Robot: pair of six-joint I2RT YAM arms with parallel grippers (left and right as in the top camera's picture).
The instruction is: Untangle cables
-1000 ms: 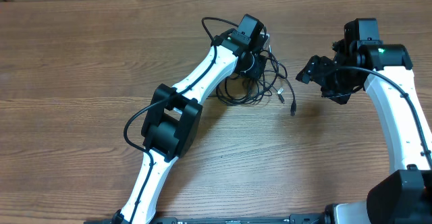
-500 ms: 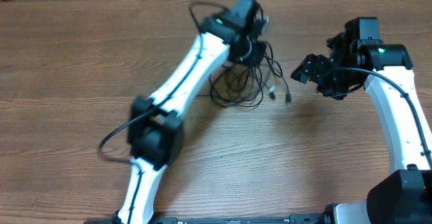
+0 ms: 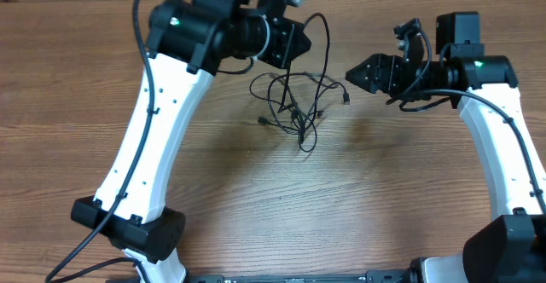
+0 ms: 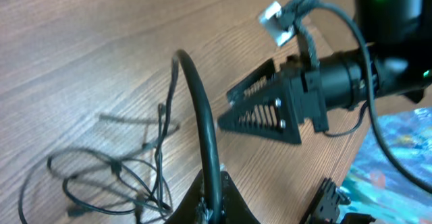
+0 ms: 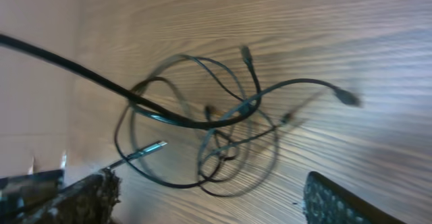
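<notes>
The tangle of thin black cables [image 3: 294, 104] sits mid-way on the brown wooden table [image 3: 77, 87], with the left gripper [image 3: 288, 44] behind-left of it and the right gripper [image 3: 363, 72] off to its right.

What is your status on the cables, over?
Left gripper, jaws shut on the cables, one strand lifted. Right gripper, jaws open, short of them. Rest lies knotted on table. No obstacle seen.

a brown wood-grain table [image 3: 60, 147] fills the overhead view.

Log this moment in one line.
left gripper: shut on cables, raised | right gripper: open, near cables | cables: tangled, partly lifted
</notes>
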